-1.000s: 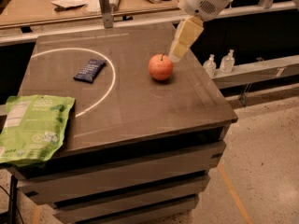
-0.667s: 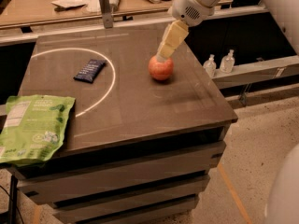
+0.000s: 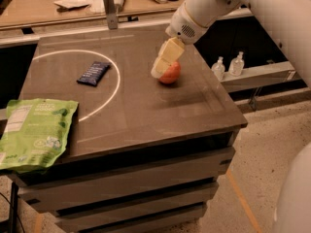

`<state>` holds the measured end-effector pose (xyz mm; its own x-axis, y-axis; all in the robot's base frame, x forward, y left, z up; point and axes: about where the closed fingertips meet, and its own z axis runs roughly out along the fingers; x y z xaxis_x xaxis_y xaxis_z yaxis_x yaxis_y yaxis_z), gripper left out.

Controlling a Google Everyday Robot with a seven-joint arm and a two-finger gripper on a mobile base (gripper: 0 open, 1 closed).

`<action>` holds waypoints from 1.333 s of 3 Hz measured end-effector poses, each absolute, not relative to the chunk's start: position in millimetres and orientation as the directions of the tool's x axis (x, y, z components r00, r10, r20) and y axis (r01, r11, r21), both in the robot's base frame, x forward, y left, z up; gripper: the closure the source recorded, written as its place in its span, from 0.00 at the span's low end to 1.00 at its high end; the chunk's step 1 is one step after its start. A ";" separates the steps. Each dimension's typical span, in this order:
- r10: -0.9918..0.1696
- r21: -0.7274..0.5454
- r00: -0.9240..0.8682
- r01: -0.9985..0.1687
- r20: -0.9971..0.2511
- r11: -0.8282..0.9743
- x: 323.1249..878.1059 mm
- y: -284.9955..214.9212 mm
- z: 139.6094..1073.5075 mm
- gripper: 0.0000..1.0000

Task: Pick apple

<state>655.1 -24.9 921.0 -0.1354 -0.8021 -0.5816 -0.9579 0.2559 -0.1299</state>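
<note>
The reddish-orange apple (image 3: 172, 74) sits on the dark table top (image 3: 146, 110), right of the middle. My gripper (image 3: 161, 68) comes down from the upper right on a white arm. Its pale fingers lie over the apple's left side and cover part of it. The apple rests on the table.
A dark blue snack bar (image 3: 93, 73) lies inside a white circle line at left. A green chip bag (image 3: 34, 132) hangs over the front left edge. Two clear bottles (image 3: 228, 66) stand on a shelf at right. A cluttered bench runs along the back.
My gripper has moved left and down, from above and right of the apple to right over its left side. The apple has not moved.
</note>
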 end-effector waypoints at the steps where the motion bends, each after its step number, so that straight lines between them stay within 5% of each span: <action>1: -0.799 -0.089 -0.149 -0.965 -0.583 0.245 646.6 -14.7 900.7 0.04; 4: -0.810 -0.075 -0.173 -0.963 -0.560 0.258 646.8 -21.1 859.1 0.69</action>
